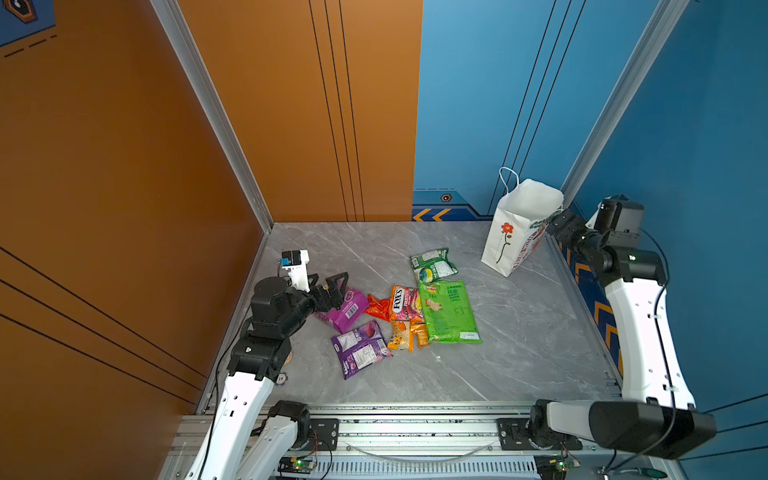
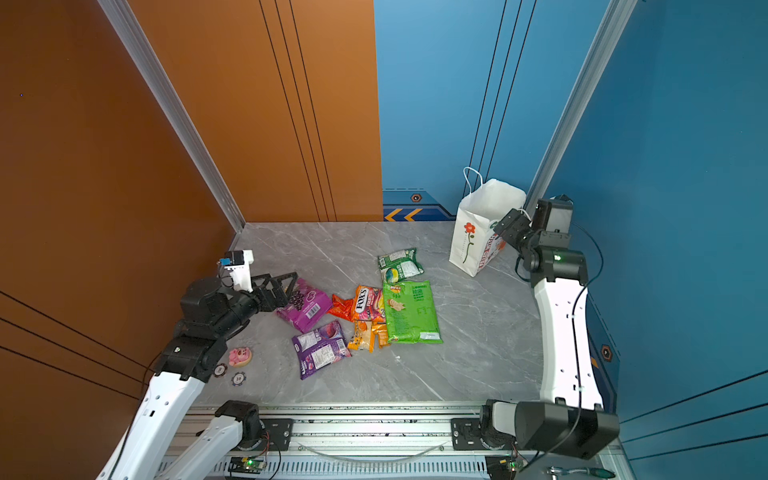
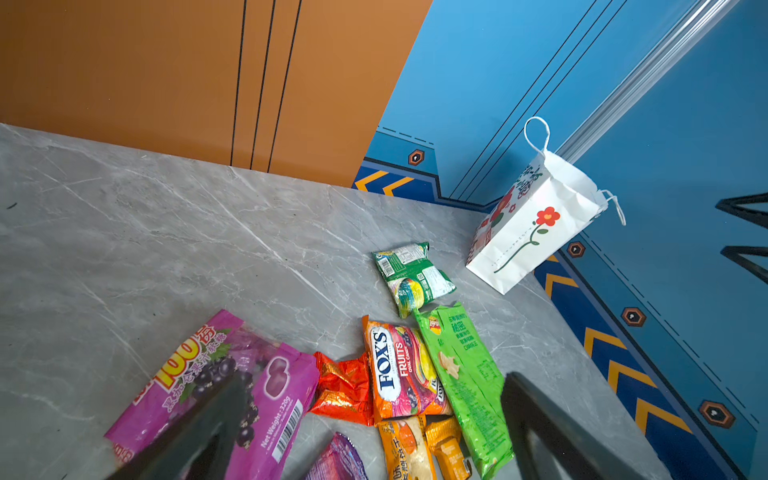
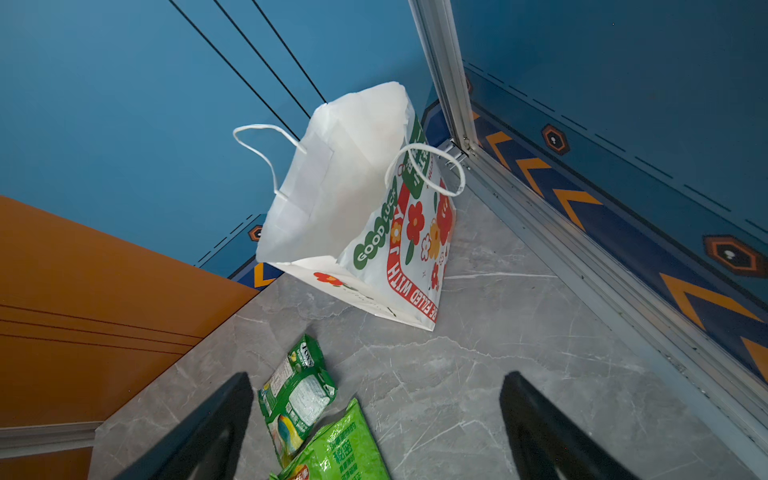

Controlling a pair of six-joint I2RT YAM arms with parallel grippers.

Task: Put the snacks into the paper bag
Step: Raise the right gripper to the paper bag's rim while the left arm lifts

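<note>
Half overlapping the magenta grape-candy packet (image 1: 349, 313) with the left tool (image 1: 338, 291), spread wide and grasping nothing. Hovering the right tool (image 1: 557, 226), likewise released and empty, just beside the rim of the standing white paper bag (image 1: 511, 241) at the far right of the tabletop (image 1: 528, 340). Leaving the other snacks (image 1: 449, 311) clustered mid-tabletop, outside the bag.

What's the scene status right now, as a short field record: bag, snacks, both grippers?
paper bag: upright, mouth open, back right corner, no snack visible inside
snacks: clustered on the table, none held
left gripper: open, over the magenta packet, not closed on it
right gripper: open, empty, beside the bag's lettered side
</note>
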